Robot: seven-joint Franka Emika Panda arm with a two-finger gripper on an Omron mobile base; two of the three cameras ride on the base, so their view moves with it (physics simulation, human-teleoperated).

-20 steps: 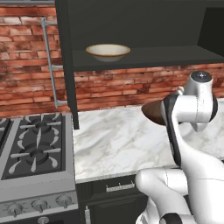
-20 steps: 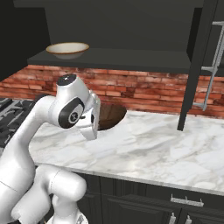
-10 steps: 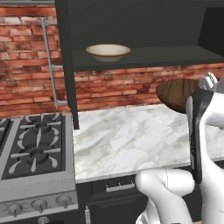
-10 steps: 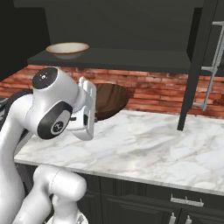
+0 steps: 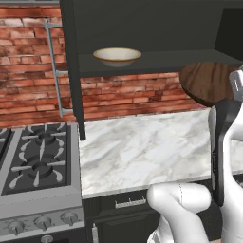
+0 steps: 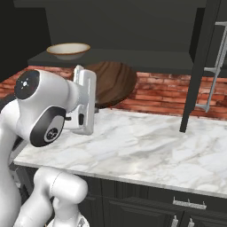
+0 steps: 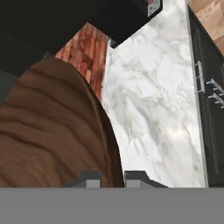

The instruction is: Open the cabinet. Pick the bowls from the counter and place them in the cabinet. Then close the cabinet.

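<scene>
Above the marble surface (image 6: 146, 146), just below the cabinet (image 5: 156, 23) shelf: dark wooden bowl (image 6: 113, 82), tilted, rim clamped by tool (image 7: 113, 178). Rigid, wide, probably light; an edge grip invites swinging. Cream bowl (image 5: 117, 56) shelved.

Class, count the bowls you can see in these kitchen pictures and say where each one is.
2. The cream bowl sits on the open cabinet's shelf. The brown wooden bowl is held tilted in the air above the counter, just below the shelf, gripped by the fingers.
</scene>
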